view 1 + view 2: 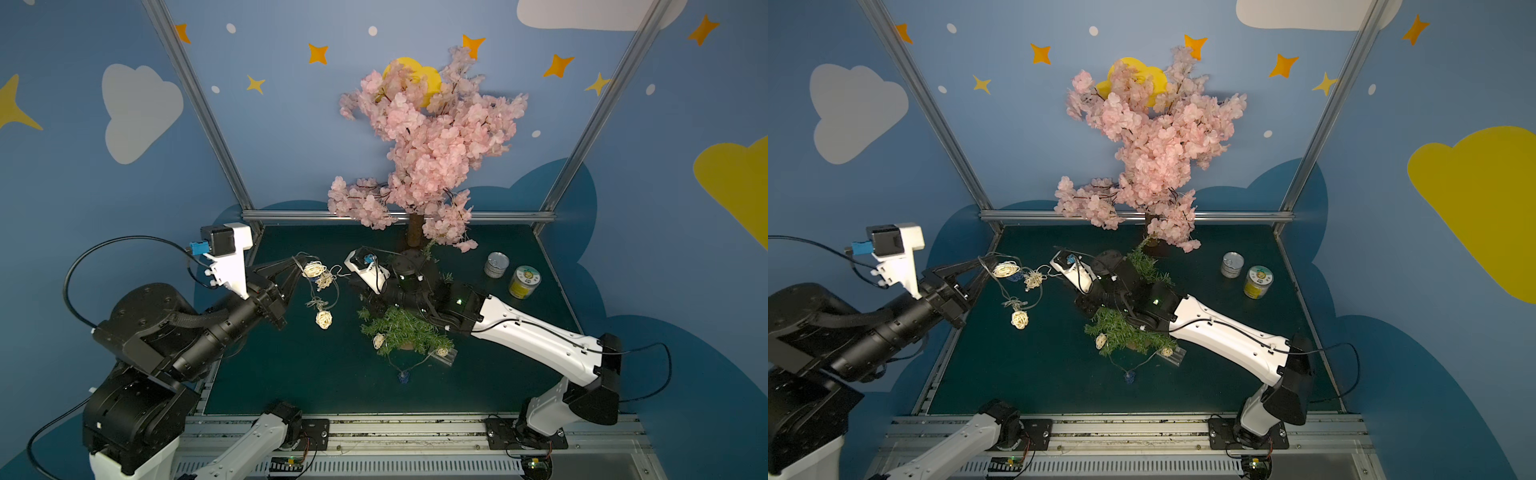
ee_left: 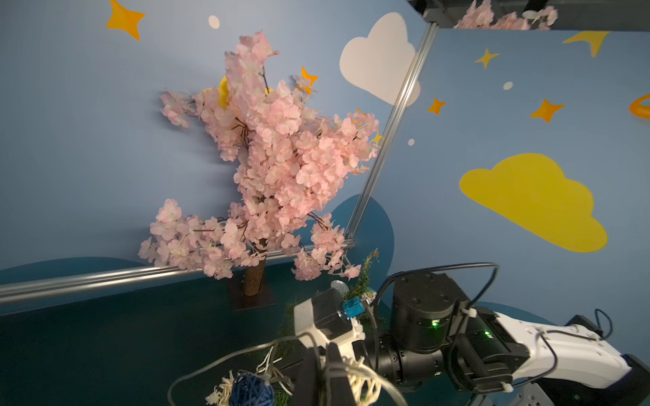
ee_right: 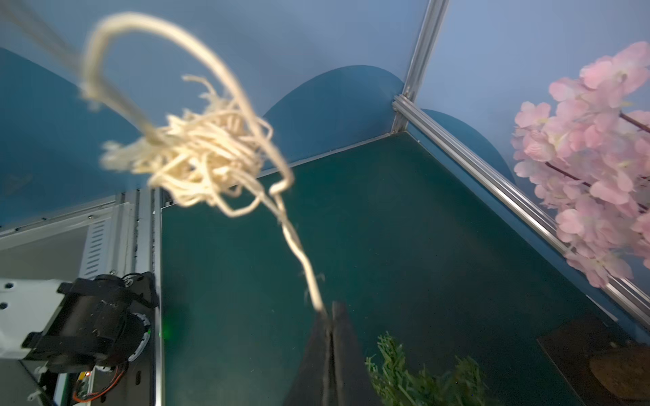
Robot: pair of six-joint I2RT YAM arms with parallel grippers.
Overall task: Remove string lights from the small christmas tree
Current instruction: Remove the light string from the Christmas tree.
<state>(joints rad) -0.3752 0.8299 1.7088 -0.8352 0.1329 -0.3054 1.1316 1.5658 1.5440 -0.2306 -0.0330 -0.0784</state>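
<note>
The small christmas tree (image 1: 401, 332) (image 1: 1121, 330) lies tipped on the green table with its tan base toward the front, and my right arm crosses over it. The string lights (image 1: 318, 276) hang in a tangle of cream balls from my left gripper (image 1: 297, 261) (image 2: 325, 355), which is shut on several wire strands. A blue ball (image 2: 249, 390) hangs beside it. My right gripper (image 3: 329, 311) is shut on the pale wire just past a frayed cream ball (image 3: 204, 151). More balls (image 1: 379, 341), a blue one (image 1: 403, 377) and the clear box (image 1: 448, 358) stay at the tree.
The tall pink blossom tree (image 1: 424, 145) stands at the back middle on a dark plate, overhanging the table. Two tins (image 1: 496, 264) (image 1: 524, 282) stand at the back right. Metal frame rails (image 1: 399, 216) edge the table.
</note>
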